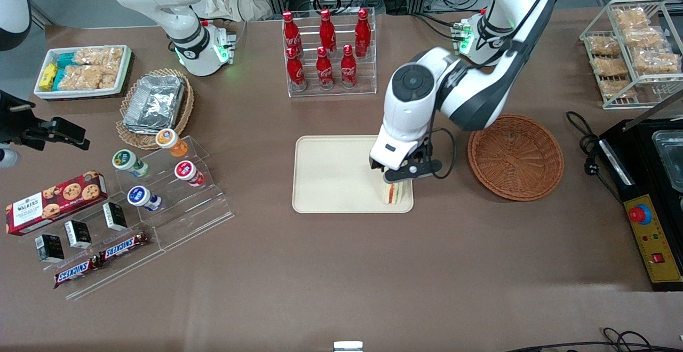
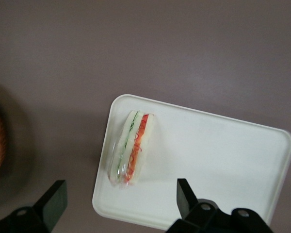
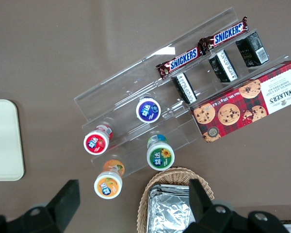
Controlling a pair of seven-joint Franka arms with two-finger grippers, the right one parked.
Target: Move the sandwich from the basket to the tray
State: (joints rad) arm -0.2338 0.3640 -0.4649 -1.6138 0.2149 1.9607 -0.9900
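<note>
The sandwich [image 1: 396,192], a white wedge with an orange-red and green stripe, lies on the cream tray [image 1: 331,176] at its corner nearest the basket and the front camera. It also shows in the left wrist view [image 2: 133,148], resting on the tray [image 2: 218,160] near a rounded corner. My left gripper [image 1: 401,177] hovers well above the sandwich, open and empty; in the wrist view the gripper [image 2: 120,194] has its black fingers [image 2: 184,194] spread wide, clear of the sandwich. The reddish-brown wicker basket [image 1: 515,157] stands empty beside the tray, toward the working arm's end.
A clear rack of red cola bottles [image 1: 328,53] stands farther from the camera than the tray. Toward the parked arm's end are a tan foil-filled basket [image 1: 155,104], an acrylic stand with cups [image 1: 160,181] and a cookie box [image 1: 53,200]. A black appliance [image 1: 648,181] lies beside the basket.
</note>
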